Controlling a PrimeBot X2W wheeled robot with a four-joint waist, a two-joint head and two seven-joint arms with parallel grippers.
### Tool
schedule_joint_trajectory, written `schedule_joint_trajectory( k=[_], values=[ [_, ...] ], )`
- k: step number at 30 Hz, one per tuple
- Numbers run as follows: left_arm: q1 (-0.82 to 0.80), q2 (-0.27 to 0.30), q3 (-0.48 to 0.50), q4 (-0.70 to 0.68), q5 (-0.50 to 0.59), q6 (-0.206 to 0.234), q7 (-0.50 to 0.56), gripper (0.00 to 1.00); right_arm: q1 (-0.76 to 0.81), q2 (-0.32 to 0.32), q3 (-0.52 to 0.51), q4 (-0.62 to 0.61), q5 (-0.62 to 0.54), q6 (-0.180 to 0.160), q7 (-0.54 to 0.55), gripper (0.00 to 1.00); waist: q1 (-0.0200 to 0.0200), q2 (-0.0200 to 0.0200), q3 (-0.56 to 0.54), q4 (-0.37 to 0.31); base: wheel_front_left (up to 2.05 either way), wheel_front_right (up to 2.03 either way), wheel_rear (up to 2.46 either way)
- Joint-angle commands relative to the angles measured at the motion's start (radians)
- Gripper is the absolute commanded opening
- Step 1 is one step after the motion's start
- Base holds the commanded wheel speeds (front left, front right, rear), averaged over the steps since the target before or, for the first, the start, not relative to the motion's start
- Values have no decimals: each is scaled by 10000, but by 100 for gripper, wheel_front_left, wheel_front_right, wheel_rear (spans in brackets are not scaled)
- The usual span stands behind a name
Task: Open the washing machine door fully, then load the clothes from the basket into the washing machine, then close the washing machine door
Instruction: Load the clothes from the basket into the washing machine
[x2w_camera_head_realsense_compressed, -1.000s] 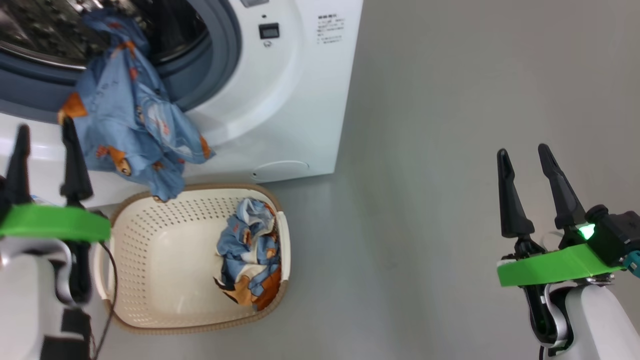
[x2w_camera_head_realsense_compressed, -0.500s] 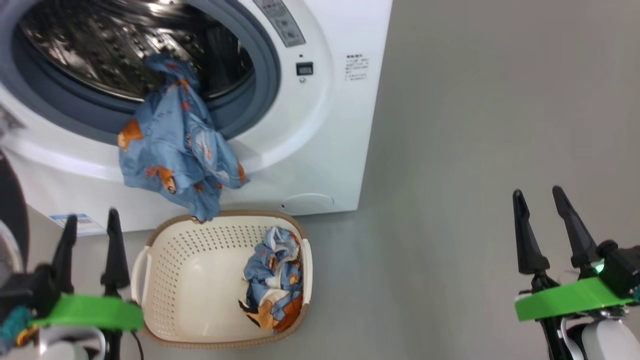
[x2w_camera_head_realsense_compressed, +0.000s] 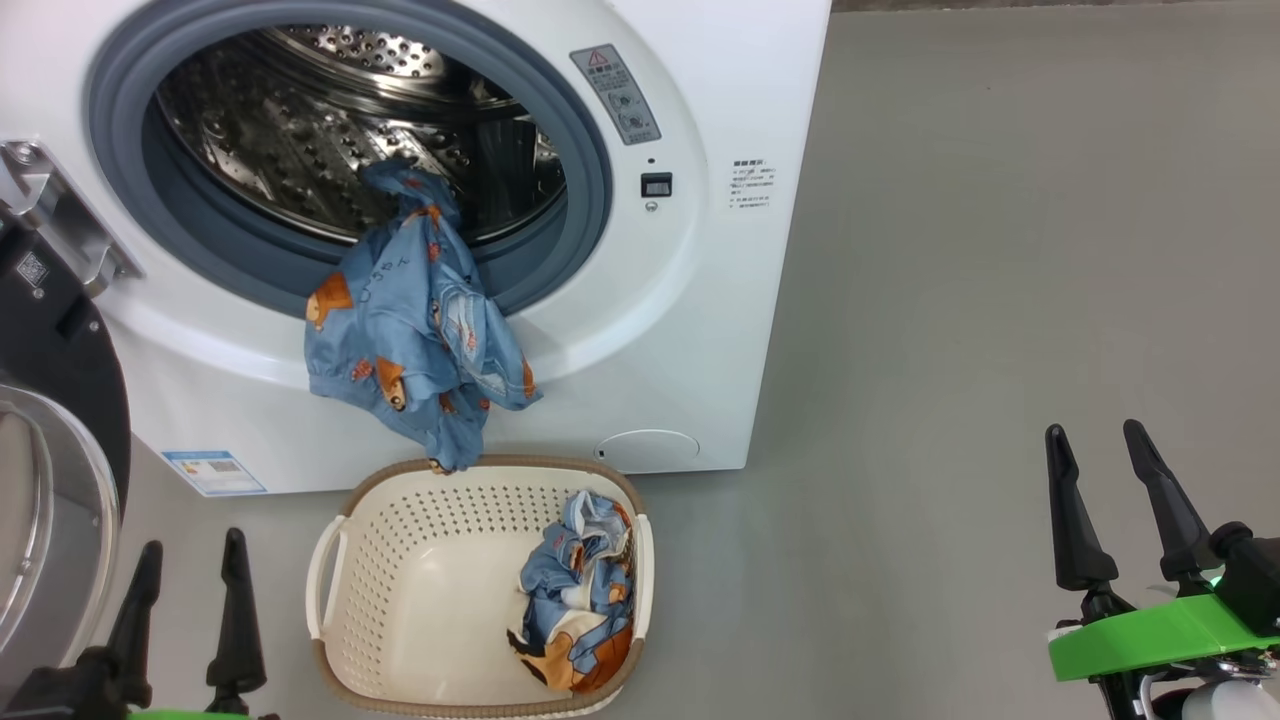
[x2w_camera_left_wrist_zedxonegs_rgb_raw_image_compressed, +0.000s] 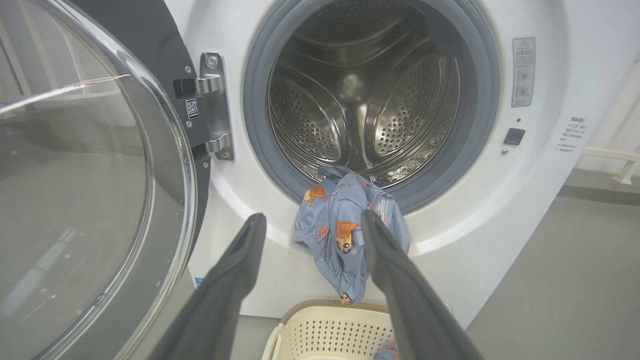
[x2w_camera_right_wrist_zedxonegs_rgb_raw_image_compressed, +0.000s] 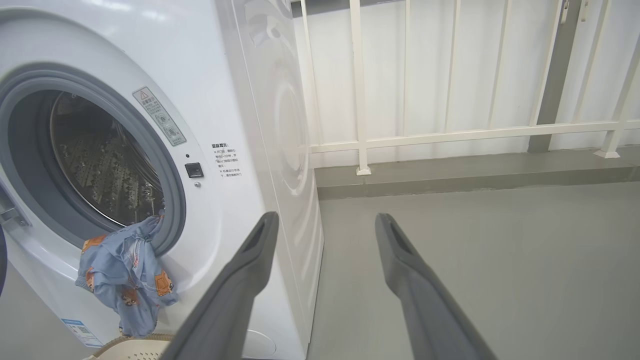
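Both grippers spread wide, empty.
Head view: left gripper (x2w_camera_head_realsense_compressed: 193, 542) and right gripper (x2w_camera_head_realsense_compressed: 1093, 430) touch nothing; light-blue printed garment (x2w_camera_head_realsense_compressed: 420, 335) drapes white washing machine (x2w_camera_head_realsense_compressed: 720, 350) drum lip, second garment (x2w_camera_head_realsense_compressed: 575, 600) lies in cream perforated basket (x2w_camera_head_realsense_compressed: 430, 590). Left wrist view: black-ringed glass door (x2w_camera_left_wrist_zedxonegs_rgb_raw_image_compressed: 75, 190) open. Right wrist view: white railing (x2w_camera_right_wrist_zedxonegs_rgb_raw_image_compressed: 450, 132).

Smooth grey floor (x2w_camera_head_realsense_compressed: 1000, 250), matte, evenly lit, no hard shadows. A low grey step (x2w_camera_right_wrist_zedxonegs_rgb_raw_image_compressed: 475, 175) runs along its far edge. A white railing (x2w_camera_right_wrist_zedxonegs_rgb_raw_image_compressed: 450, 132) stands on the step, with a pale wall (x2w_camera_right_wrist_zedxonegs_rgb_raw_image_compressed: 490, 65) behind. One grey post (x2w_camera_right_wrist_zedxonegs_rgb_raw_image_compressed: 552, 75) rises among the bars.
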Motion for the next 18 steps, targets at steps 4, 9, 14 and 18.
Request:
schedule_joint_trajectory(
  k=[4, 9, 14, 18],
  values=[
    [27, 182, 475, -509, 79, 6, -62, 100, 39, -141, 127, -292, 14, 56, -78, 100, 1, 0, 42, 14, 0, 0, 0],
    [49, 138, 598, -592, 94, 6, -63, 100, 23, -107, 124, -315, -8, 56, -78, 100, 1, 0, 93, -15, 0, 0, 0],
    [42, 123, 595, -609, 62, 6, -63, 100, -23, -63, 120, -346, -29, 56, -78, 100, 1, 0, 186, -85, 0, 0, 0],
    [-18, 170, 543, -577, 3, 6, -63, 100, -76, -23, 110, -391, -43, 56, -78, 100, 1, 0, 318, -135, 0, 0, 0]
  ],
)
